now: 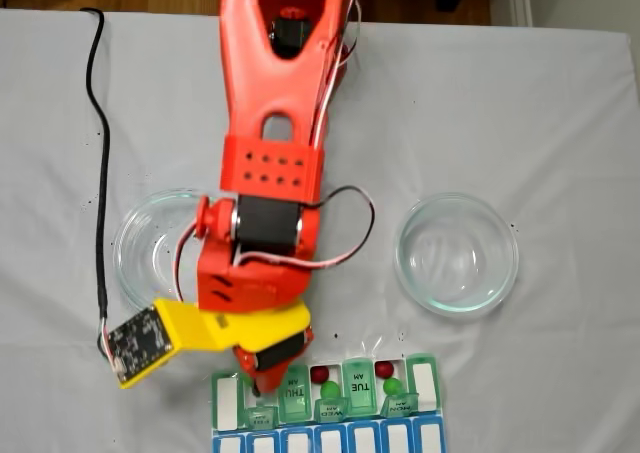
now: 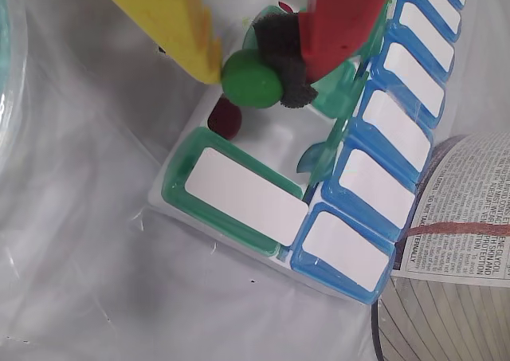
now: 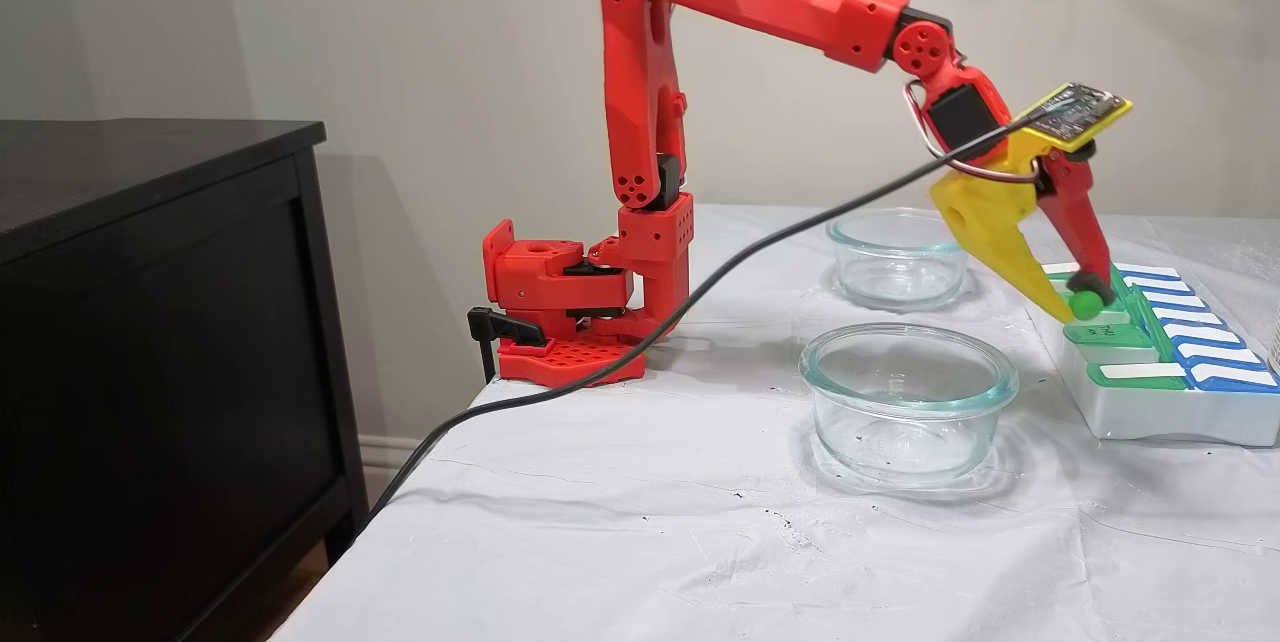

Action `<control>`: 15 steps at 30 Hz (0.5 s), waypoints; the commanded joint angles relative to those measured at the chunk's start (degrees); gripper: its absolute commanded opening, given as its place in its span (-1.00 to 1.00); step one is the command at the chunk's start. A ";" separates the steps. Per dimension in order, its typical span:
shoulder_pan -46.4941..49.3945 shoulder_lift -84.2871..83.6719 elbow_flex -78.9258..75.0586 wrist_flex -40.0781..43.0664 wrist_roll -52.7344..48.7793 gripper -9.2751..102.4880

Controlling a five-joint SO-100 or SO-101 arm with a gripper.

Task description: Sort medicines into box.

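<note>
Pinching a green ball (image 2: 250, 80) between its yellow finger (image 2: 171, 22) and its red, foam-padded finger (image 2: 339, 18), the hand (image 3: 1082, 302) is closed on that one pill and hangs just above the pill box (image 3: 1150, 412); in the wrist view the ball sits over an open white compartment, and a dark red ball (image 2: 225, 119) lies in that compartment just below it; beside them a closed green lid (image 2: 239, 194) with a white label covers the end compartment, and a row of blue lids (image 2: 374, 187) runs alongside.

In a fixed view from above, the pill box (image 1: 425, 398) lies at the bottom edge of the white tabletop (image 1: 560, 123), with several green lids flipped up; two dark red balls (image 1: 320, 374) (image 1: 384, 370) and two green balls (image 1: 331, 388) (image 1: 394, 385) rest in open compartments to the right of the hand (image 1: 255, 378); two clear glass dishes (image 1: 457, 255) (image 1: 140, 248) stand on the tabletop, one on each side of the red arm (image 1: 275, 93); a black cable (image 1: 97, 153) trails down the left side to the small circuit board (image 1: 137, 341) on the yellow mount.

In a fixed view from the side, the arm reaches out from its base (image 3: 560, 322) at the tabletop's edge, over the two dishes, to the box at the right; a dark cabinet (image 3: 150, 322) stands to the left.
</note>
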 commanded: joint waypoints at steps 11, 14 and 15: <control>-1.14 -5.89 -13.45 -0.62 -1.41 -0.84; -0.70 -5.89 -14.50 -0.62 -0.62 -0.84; -0.62 -6.15 -15.03 -0.62 -0.44 -0.84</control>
